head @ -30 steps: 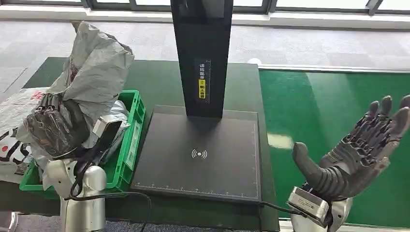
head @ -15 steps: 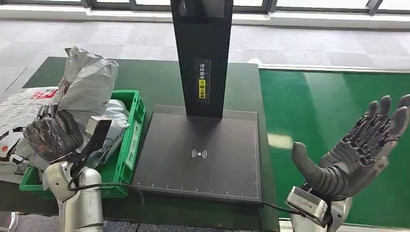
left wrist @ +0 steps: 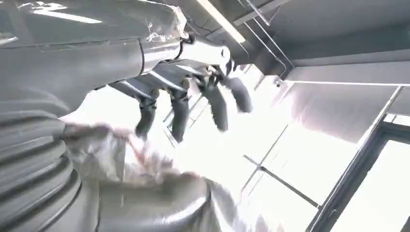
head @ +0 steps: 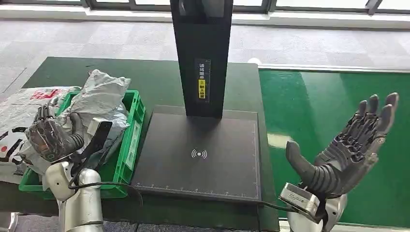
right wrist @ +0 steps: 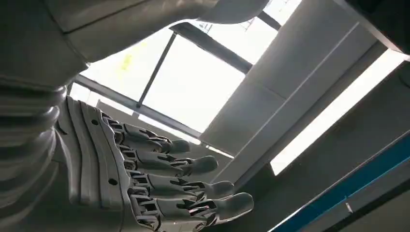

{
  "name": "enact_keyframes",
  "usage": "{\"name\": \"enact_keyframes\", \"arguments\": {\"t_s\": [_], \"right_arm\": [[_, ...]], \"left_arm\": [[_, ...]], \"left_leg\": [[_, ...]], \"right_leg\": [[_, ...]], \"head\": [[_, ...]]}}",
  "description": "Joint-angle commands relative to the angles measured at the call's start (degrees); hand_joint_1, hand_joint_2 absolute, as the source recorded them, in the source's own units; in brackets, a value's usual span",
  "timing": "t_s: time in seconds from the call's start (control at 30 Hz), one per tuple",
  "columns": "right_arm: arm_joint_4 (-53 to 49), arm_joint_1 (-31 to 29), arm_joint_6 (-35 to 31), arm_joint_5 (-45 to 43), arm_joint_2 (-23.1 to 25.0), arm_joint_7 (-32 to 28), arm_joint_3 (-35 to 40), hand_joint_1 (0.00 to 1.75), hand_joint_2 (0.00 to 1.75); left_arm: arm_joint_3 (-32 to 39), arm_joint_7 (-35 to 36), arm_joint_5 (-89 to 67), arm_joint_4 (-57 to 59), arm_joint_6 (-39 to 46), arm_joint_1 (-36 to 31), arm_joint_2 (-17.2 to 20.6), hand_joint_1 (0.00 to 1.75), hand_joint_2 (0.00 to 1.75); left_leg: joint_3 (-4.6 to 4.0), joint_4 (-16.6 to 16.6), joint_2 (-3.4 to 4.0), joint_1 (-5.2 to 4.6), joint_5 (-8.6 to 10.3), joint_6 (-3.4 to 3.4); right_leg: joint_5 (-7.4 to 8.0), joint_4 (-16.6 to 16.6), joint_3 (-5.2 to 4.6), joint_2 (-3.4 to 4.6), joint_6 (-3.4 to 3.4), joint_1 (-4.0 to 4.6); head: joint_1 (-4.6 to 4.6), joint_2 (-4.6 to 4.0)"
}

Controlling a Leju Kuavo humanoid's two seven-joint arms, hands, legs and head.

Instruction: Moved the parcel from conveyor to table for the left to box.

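1. The parcel (head: pixel 99 99) is a soft grey plastic bag, all crinkly and shiny. It lies in the green box (head: pixel 137 113) on the left side of the tabletop (head: pixel 154 79).
2. The left hand (head: pixel 51 137) is right at the near end of the parcel, touching it. The parcel goes from the hand toward the far right, so its long way runs slanting across the box.
3. The left hand's fingers are open, not curled around the near part of the bag. In the left wrist view the fingers (left wrist: pixel 179 113) hang a little apart over the crumpled grey plastic. I think it has let go and is only touching the bag.
4. The right hand (head: pixel 345 150) is far off on the right, over the green conveyor (head: pixel 314 96). It is wide open, palm up, with nothing in it.
5. So the left hand is much nearer the parcel. I think the job is almost done, and the left hand just has to move away.
6. A white bag with red and black marks (head: pixel 19 108) lies just left of the box. A black flat scanner plate (head: pixel 200 154) sits in the middle.
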Motion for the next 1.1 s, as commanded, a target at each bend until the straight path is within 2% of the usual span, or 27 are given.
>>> {"name": "enact_keyframes", "arguments": {"t_s": [0.03,0.87,0.97,1.0,1.03,1.07,1.1], "right_arm": [[4.89,-0.58,-0.02,-0.25,3.28,-0.18,-1.99,0.0,1.75],[5.35,-0.71,-0.02,-0.09,3.28,-0.18,-3.1,0.0,1.75],[4.62,-0.3,-0.02,-0.17,3.28,-0.18,-3.85,0.0,1.75],[4.49,-0.06,-0.02,-0.27,3.28,-0.18,-4.31,0.0,1.75],[4.55,0.08,-0.02,-0.39,3.28,-0.18,-4.47,0.0,1.75],[4.15,0.87,-0.02,-0.06,3.28,0.86,-3.46,0.0,1.75],[4.15,0.87,-0.02,-0.06,3.28,0.86,-3.46,0.0,1.75]], "left_arm": [[6.34,-1.89,1.64,2.98,-0.13,-3.43,-0.79,0.0,1.75],[4.21,-7.89,10.31,-0.9,-0.13,-2.94,-0.79,0.0,1.75],[-0.7,-17.13,26.32,1.42,-0.13,-1.81,-0.79,0.0,1.75],[-7.19,-20.78,36.02,3.43,-0.13,-0.9,-0.79,0.0,1.75],[-10.99,-22.38,40.56,3.16,-0.13,0.59,-0.79,0.0,1.75],[-17.67,-22.81,45.85,1.28,-0.13,2.63,-0.79,0.0,1.75],[-17.67,-22.81,45.85,1.28,-0.13,2.63,-0.79,0.0,1.75]], "left_leg": [[0.05,-0.06,0.0,0.01,0.02,0.04],[0.04,-0.13,-0.01,0.03,0.06,0.09],[0.0,-0.07,-0.11,0.01,0.05,0.07],[0.04,-0.12,-0.12,0.01,0.07,0.09],[0.0,-0.06,-0.29,-0.01,0.07,0.07],[0.04,-0.13,-0.34,-0.01,0.1,0.1],[0.01,-0.02,-0.32,0.0,0.06,0.07]], "right_leg": [[0.01,-0.05,0.05,-0.07,-0.07,0.04],[0.05,-0.14,0.08,-0.15,-0.13,0.07],[0.01,-0.08,0.06,-0.22,-0.09,0.04],[0.02,-0.13,0.1,-0.25,-0.12,0.05],[-0.03,-0.07,0.1,-0.39,-0.07,0.02],[-0.02,-0.15,0.16,-0.47,-0.11,0.04],[-0.04,-0.08,0.08,-0.41,-0.06,0.04]], "head": [[0.0,0.0],[0.0,0.0],[0.0,0.0],[0.0,0.0],[0.0,0.0],[0.0,0.0],[-0.02,0.0]]}}
